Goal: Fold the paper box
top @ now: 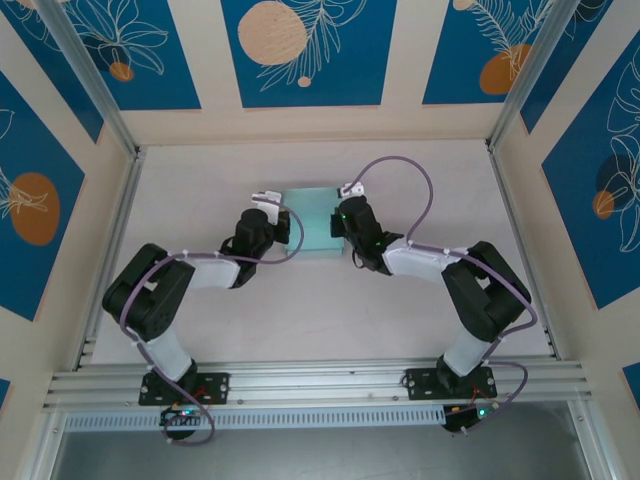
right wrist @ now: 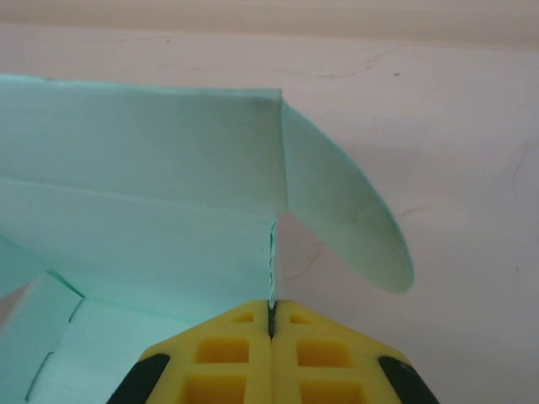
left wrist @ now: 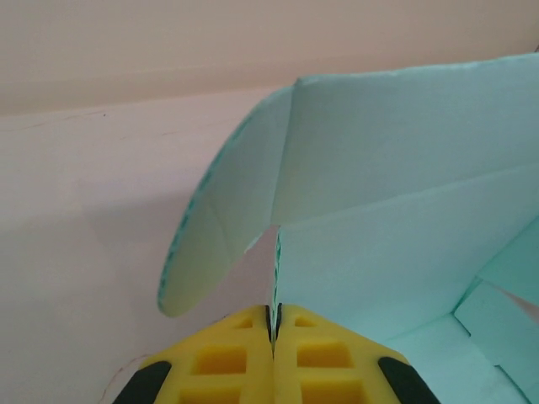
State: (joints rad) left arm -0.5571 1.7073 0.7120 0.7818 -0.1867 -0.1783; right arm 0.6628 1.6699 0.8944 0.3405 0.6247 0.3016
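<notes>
Paper box (top: 308,222), pale blue-green and partly raised, sits on the worktop (top: 300,330) between the two pincers, touching both. The left pincer (top: 287,226) meets its left side and the right pincer (top: 341,228) its right side.

From the left wrist, the left pincer (left wrist: 274,326) is closed, its yellow fingers (left wrist: 223,362) pressed together on the thin edge of an upright side wall of the paper box (left wrist: 387,168). That wall rises straight up from between the fingertips. To the right of the pincer lies the box floor with a folded inner flap; beyond it stands a taller panel, creased across its width. A rounded tab (left wrist: 210,240) bends off that panel's corner, up and to the left of the pincer, hanging over the bare worktop (left wrist: 76,219).

The right wrist gives the mirror picture: the right pincer (right wrist: 271,316) is closed, yellow fingers (right wrist: 324,362) clamping the edge of the opposite side wall. The paper box (right wrist: 143,160) spreads to the left of this pincer, its tall panel ahead, and a second rounded tab (right wrist: 349,223) curves off up and to the right over the worktop (right wrist: 455,126)

Purple cables (top: 400,165) loop above the arms
</notes>
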